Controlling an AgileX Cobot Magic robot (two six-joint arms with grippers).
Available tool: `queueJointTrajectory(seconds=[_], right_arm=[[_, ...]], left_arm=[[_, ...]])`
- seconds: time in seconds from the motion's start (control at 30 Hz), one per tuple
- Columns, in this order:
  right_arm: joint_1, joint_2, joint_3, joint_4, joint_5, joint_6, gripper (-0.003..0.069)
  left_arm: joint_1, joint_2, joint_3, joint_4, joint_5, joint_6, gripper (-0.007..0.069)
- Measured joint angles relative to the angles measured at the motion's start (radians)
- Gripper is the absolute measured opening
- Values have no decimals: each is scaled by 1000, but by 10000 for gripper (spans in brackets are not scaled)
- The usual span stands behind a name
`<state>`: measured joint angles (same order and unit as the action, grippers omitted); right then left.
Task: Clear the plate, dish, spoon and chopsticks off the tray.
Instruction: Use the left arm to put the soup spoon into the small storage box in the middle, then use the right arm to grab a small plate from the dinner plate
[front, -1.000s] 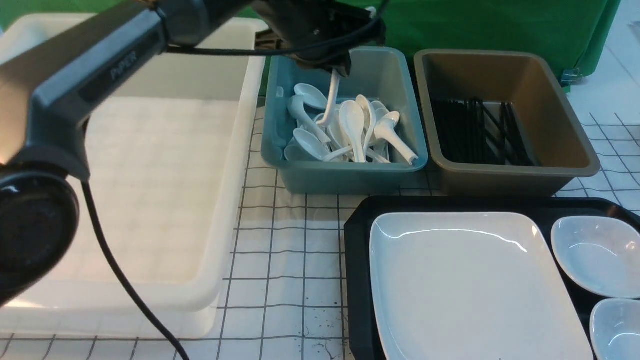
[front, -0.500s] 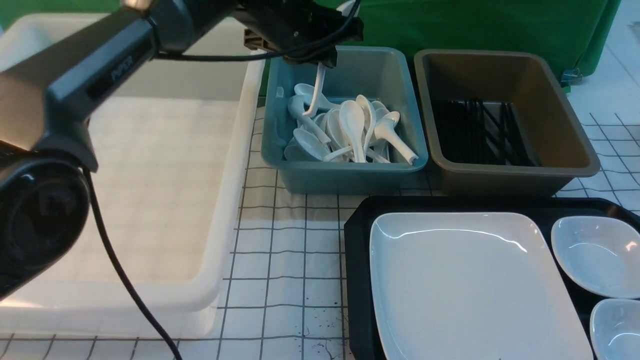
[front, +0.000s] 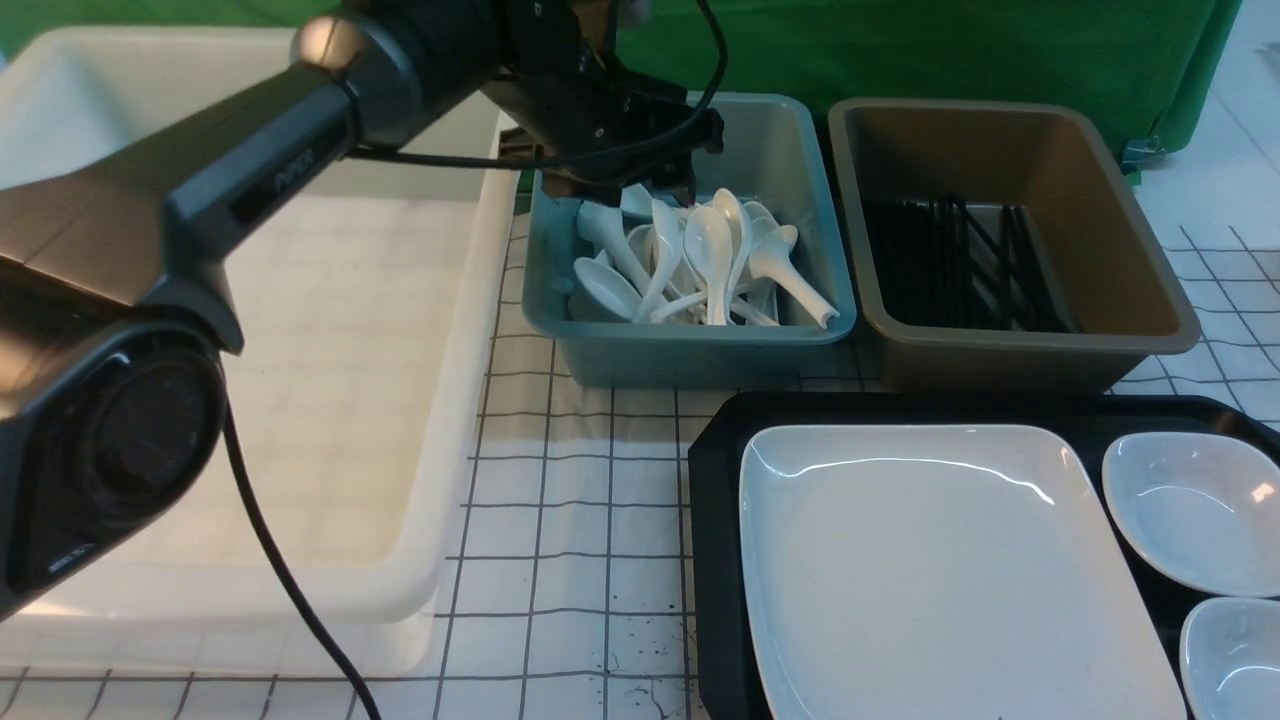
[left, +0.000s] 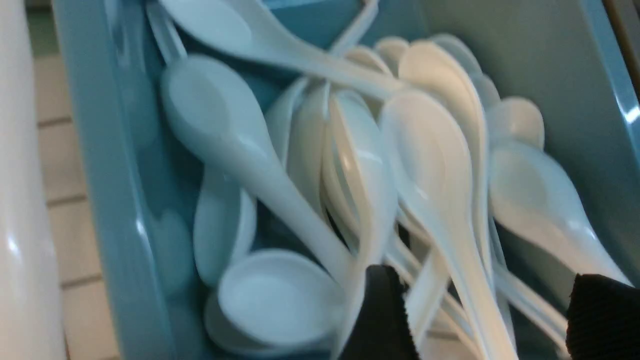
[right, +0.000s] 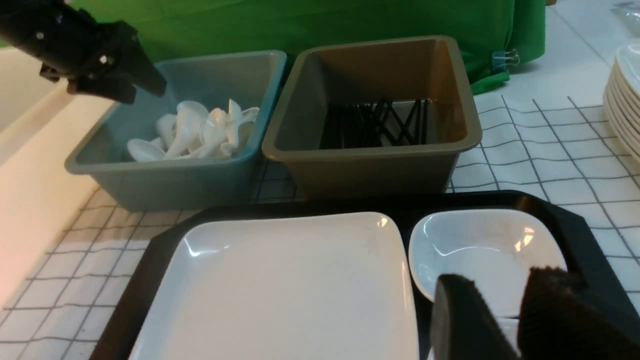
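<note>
Hovering over the blue bin (front: 690, 360) of spoons (front: 705, 250) at far centre, the left gripper (left: 487, 300) has its jaws apart, empty; the right gripper (right: 510, 295) is part open, empty. The plate (front: 940, 570) lies on the tray (front: 715, 520), near right: glossy, stiff, likely breakable; grip its rim.

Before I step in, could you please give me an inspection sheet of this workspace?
Surface: white gridded tablecloth.
Job's things: plate and two small dishes on the tray; spoons piled in the blue tub; chopsticks in the brown tub.
Clutter: large white tub on the left; stacked plates in the right wrist view.
Grippers: left gripper open above the spoons, empty; right gripper open over the tray, empty.
Cables: black cable hanging below the left arm.
Surroundings: green backdrop.
</note>
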<state>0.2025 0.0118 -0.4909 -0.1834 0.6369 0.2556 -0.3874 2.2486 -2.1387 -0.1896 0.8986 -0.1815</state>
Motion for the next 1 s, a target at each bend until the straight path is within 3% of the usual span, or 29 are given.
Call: queueJointTrajectory(seconds=[0.13, 0.27, 0.33, 0.37, 0.4, 0.43, 0.63, 0.77, 1.0], right_arm=[[0, 0, 0, 0, 0, 23, 242], [0, 0, 0, 0, 0, 26, 242], [0, 0, 0, 0, 0, 27, 242], [0, 0, 0, 0, 0, 27, 242], [0, 0, 0, 0, 0, 27, 240], [0, 0, 0, 0, 0, 27, 240], [0, 0, 0, 1, 10, 27, 178], [0, 0, 0, 1, 62, 27, 41], [0, 0, 0, 1, 97, 27, 30]], left_arm=[[0, -43, 0, -46, 132, 46, 398], [-2, -96, 0, -81, 264, 64, 234], [-7, -124, 0, -105, 302, 101, 140], [-7, -124, 0, -105, 302, 101, 140], [-17, -157, 12, -138, 307, 126, 62], [-24, -168, 23, -150, 309, 131, 37], [-89, -291, 178, -198, 315, 209, -1], [-133, -378, 370, -200, 318, 223, -1], [-199, -429, 661, -198, 322, 199, 13]])
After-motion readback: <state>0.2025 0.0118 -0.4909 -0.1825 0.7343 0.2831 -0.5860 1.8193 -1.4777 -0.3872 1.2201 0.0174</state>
